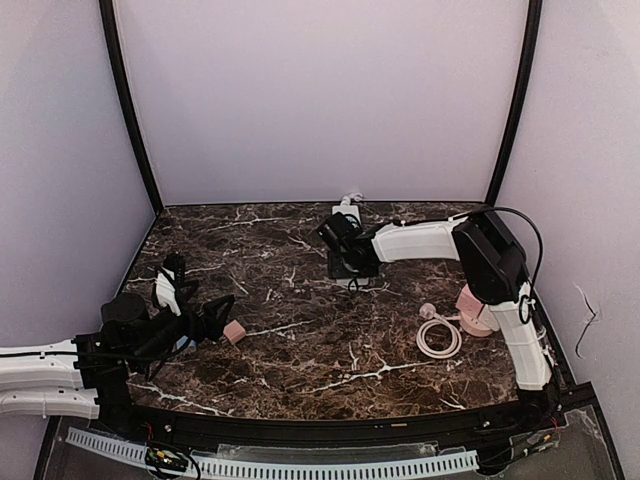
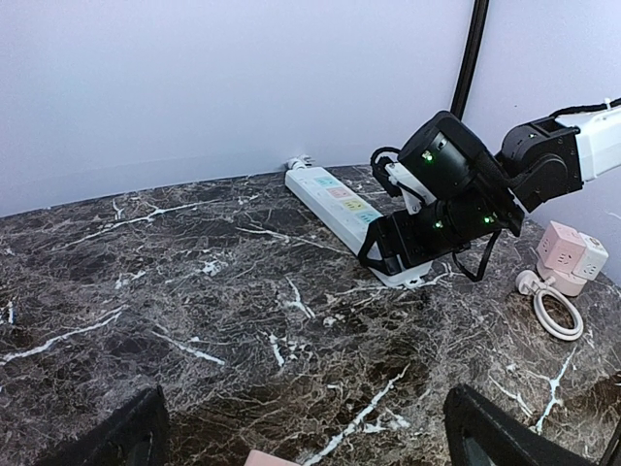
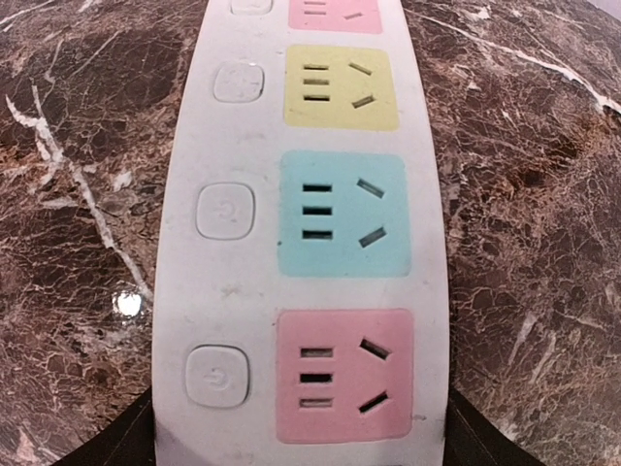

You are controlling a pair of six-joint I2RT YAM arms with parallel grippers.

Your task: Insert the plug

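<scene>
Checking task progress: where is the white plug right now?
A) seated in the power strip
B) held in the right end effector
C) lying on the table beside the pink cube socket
C: the white plug lies by the pink cube socket, and the power strip shows only empty sockets.

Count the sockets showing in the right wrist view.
4, all on the strip: pink socket at the bottom, teal socket above it, yellow socket next, second pink socket cut off at the top edge. More may lie out of frame.
</scene>
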